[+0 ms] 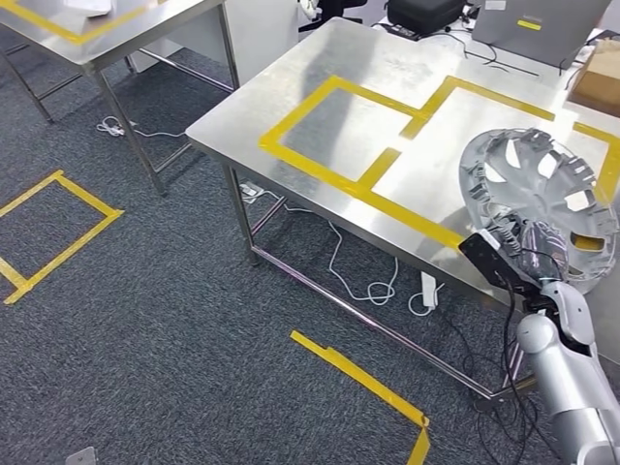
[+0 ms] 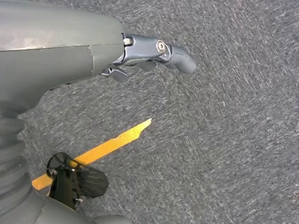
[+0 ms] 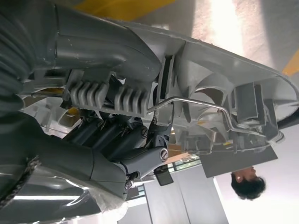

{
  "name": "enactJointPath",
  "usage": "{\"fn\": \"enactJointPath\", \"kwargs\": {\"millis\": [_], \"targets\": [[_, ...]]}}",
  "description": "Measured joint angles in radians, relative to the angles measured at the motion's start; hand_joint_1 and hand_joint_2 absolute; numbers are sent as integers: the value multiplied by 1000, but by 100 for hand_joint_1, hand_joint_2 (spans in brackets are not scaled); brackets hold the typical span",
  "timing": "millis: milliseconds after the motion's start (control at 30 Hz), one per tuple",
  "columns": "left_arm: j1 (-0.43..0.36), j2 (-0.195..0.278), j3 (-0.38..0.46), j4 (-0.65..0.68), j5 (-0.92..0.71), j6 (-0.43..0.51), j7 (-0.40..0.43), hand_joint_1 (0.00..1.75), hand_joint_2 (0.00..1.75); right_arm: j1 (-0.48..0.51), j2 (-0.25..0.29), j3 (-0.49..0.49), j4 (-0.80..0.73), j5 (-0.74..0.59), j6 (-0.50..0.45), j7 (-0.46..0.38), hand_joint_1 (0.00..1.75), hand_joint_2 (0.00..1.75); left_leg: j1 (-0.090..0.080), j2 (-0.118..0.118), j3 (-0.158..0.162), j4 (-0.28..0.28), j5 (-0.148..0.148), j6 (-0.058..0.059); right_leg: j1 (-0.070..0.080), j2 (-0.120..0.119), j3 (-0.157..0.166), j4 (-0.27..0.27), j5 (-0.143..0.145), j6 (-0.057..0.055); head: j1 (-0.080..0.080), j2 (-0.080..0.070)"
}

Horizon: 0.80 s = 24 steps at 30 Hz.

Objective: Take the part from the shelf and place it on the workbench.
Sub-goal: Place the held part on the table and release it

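I see the part, a silver wheel cover with open spokes, held up in my right hand over the near right end of the counter. It sits tilted, ribbed back side toward the head camera; from that angle I can't tell whether its lower rim touches the steel or hangs just above it. It overlaps the right-hand rectangle of yellow tape on the counter top.

In the right wrist view the fingers are clamped on the part's rim: thumb over the outer face, dark fingers curled behind the ribs, next to a wire clip running along the back. Right forearm comes up from the lower right of the head view, wrist bent toward the counter, black cables draped beside it.

Left hand hangs low over the grey carpet, fingers stretched out fairly straight and apart, holding nothing. A yellow tape strip lies on the floor under it.

Further out: more yellow tape outlines on the carpet left of the counter, white cable and a power strip under it, a second steel table at the upper left, a cardboard box at the counter's far right edge. A person's head shows in the right wrist view.
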Motion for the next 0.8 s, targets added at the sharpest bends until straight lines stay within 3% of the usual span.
{"fn": "enactJointPath", "kwargs": {"millis": [33,100,167,200,233,300,367,500,567,633,667,700,733,800], "targets": [[0,1,0,0,-2,-7,-3,0,175,2,0,-8,9,-6,-1,-2,175,175,2,0,3,-6,3,6,0,1,-13,27,-19,3,1,0],[-1,2,0,0,-4,-31,-13,0,175,5,-2,-21,27,-9,-5,-7,175,175,1,0,5,-10,4,14,0,2,-69,143,-77,6,3,0],[0,3,0,0,-6,-53,-21,0,175,12,-2,-29,44,4,-13,-9,87,87,-1,0,6,-9,3,17,0,2,-127,256,-114,10,3,0],[0,3,0,0,-8,-58,-23,0,175,16,-2,-32,51,13,-18,-8,44,44,-1,0,6,-7,2,17,0,2,-135,266,-105,11,3,0],[0,3,0,0,-10,-61,-25,0,175,18,-2,-34,56,22,-23,-7,0,0,-1,0,6,-6,1,17,0,2,-126,243,-81,11,3,0],[-1,3,-1,0,-13,-64,-28,0,175,17,-3,-39,63,34,-32,-7,0,0,-2,0,7,0,-4,11,-1,1,-64,112,-15,11,3,0],[-2,3,-1,0,-12,-60,-29,0,175,16,-4,-43,66,40,-37,-8,0,0,-6,-1,4,9,-9,2,1,1,-11,13,15,5,3,0],[-2,4,-1,0,-9,-48,-24,0,0,14,-4,-46,68,43,-41,-9,0,0,-3,0,0,20,-17,-15,3,3,2,-6,18,-17,3,0],[-2,4,-1,0,-11,-35,-15,0,0,11,-4,-47,68,40,-40,-10,0,0,0,0,-28,88,-61,-27,-1,1,6,-10,19,-29,0,0],[-1,3,-1,0,-12,-26,-4,0,0,9,-3,-47,68,30,-35,-13,0,0,5,1,-85,220,-124,-36,-1,0,6,-10,18,-34,-2,0],[0,3,-1,0,-11,-24,0,0,0,10,-3,-47,68,24,-32,-14,0,0,8,1,-108,272,-141,-39,-1,-1,7,-10,18,-34,-2,0],[1,3,-1,0,-11,-24,4,0,0,9,-2,-46,68,19,-28,-16,0,0,10,1,-117,294,-140,-41,-1,-1,7,-10,18,-34,-2,0],[1,3,-1,0,-10,-24,6,0,0,9,-2,-46,67,15,-25,-17,0,0,11,1,-107,274,-121,-40,-1,0,8,-10,18,-34,-2,0],[1,3,-1,0,-9,-25,9,0,0,7,-1,-45,60,10,-21,-18,0,0,12,1,-44,148,-55,-36,-1,0,11,-10,18,-32,-2,0]]}}
